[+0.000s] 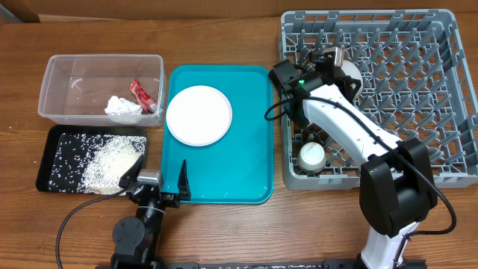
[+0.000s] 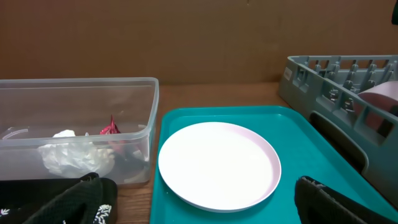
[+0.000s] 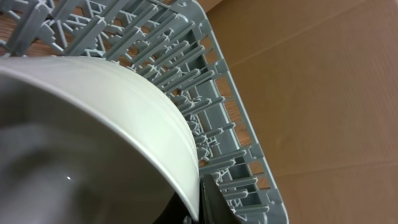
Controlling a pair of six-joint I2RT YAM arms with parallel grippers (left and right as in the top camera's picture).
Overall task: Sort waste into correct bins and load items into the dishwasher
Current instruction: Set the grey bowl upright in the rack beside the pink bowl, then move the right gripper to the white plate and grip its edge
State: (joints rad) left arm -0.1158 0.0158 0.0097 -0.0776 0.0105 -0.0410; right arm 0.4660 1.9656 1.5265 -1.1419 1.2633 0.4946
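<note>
Your grey dish rack [image 1: 418,97] stands right of the teal tray [image 1: 250,161], with the clear tub [image 1: 60,67] at far left. The white plate [image 1: 199,114] lies on the tray. Your right gripper [image 1: 331,58] clamps a small white bowl [image 1: 349,72] over the rack (the left gripper [image 1: 157,181] gapes, empty). The tissue wad [image 1: 122,109] and red wrapper [image 1: 140,93] lie in the tub.

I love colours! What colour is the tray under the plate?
The tray is teal, a blue-green; the overhead view shows it best.

You are viewing a teal tray [image 1: 246,149] lying flat on the wooden table [image 1: 224,37], directly ahead of the left gripper [image 1: 158,181], its near part sitting under that gripper's right finger [image 2: 336,199]. A brown board [image 2: 186,37] is standing farther ahead, behind the tray.
</note>
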